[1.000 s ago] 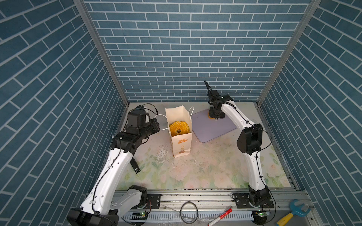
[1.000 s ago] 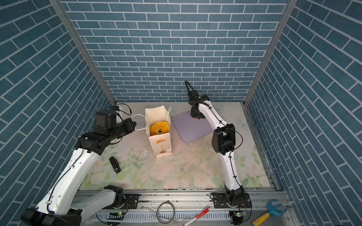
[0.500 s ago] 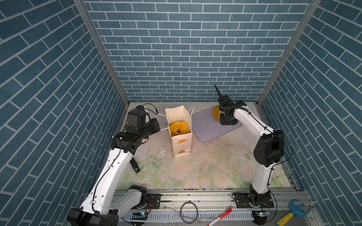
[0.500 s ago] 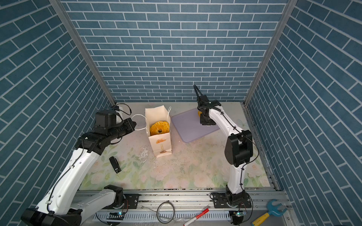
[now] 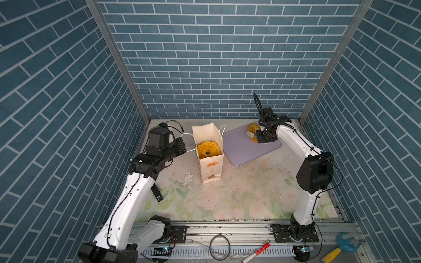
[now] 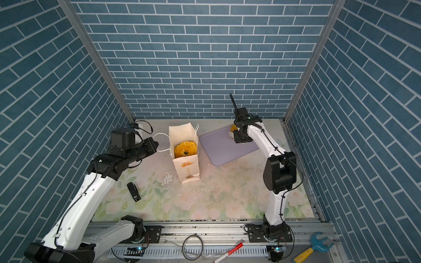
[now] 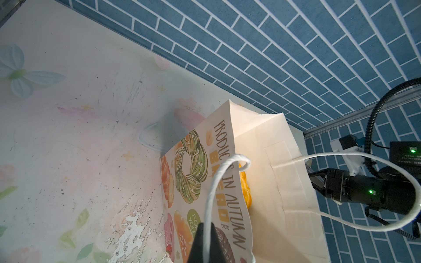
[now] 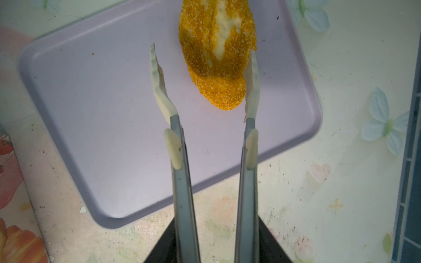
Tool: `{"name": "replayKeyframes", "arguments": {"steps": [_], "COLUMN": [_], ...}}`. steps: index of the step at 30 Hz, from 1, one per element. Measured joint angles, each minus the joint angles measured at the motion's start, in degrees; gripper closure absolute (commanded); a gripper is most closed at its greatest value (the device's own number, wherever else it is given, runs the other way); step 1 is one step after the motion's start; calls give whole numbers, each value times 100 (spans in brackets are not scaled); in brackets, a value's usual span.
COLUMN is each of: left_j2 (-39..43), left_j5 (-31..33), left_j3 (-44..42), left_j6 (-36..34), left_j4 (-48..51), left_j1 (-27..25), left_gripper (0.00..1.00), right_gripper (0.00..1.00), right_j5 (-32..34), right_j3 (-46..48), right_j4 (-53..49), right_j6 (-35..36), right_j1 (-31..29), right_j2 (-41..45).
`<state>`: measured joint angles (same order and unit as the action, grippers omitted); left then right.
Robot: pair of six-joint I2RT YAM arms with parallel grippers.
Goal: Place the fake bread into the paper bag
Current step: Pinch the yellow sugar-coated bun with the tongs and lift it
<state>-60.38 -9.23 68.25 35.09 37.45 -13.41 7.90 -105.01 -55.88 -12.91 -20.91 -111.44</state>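
The paper bag (image 5: 210, 168) (image 6: 188, 166) stands upright with its mouth open, and a ring-shaped fake bread (image 5: 207, 148) (image 6: 185, 149) sits inside. My left gripper (image 7: 206, 239) (image 5: 183, 145) is shut on the bag's white cord handle (image 7: 214, 193). An orange oval roll (image 8: 218, 57) (image 5: 252, 128) lies at the far end of the lilac tray (image 8: 102, 91) (image 5: 241, 148). My right gripper (image 8: 216, 227) (image 5: 265, 136) is shut on metal tongs. The tongs' cream tips (image 8: 251, 79) stand apart around the roll's near end, and one tip touches its side.
A small black block (image 5: 157, 193) (image 6: 134, 191) lies on the floral tabletop by the left arm. A cable ring (image 5: 219, 247), a red marker (image 5: 256, 249) and a blue-and-yellow toy wrench (image 5: 340, 246) lie along the front rail. Brick walls close in three sides.
My right arm has swung to the right along the tray's far end, bringing the tongs to the oval roll. The left arm and the bag have not moved.
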Motion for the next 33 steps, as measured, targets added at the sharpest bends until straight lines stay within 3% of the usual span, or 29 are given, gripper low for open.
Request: {"name": "replayKeyframes", "arguments": {"steps": [10,18,24,33], "left_j2": [-22,-136,-136,-133], "left_j5": [22,22,24,42], "left_j3": [17,76,109,131], "left_j6": [-2,0,0,2], "left_j4": [11,24,46,50], "left_j1": [0,0,0,0], "left_gripper": [100,100,100,100], "right_gripper": [46,46,52,70], "right_j5": [199,168,-4,-70], "right_j3": [-315,-667,-778,-761], "right_j4": [17,-24,-24,-4], "right_j6": [160,306,442,496], "right_j1": [35,232,326,315], "right_j2": [-409,-802,-1082,-979]}}
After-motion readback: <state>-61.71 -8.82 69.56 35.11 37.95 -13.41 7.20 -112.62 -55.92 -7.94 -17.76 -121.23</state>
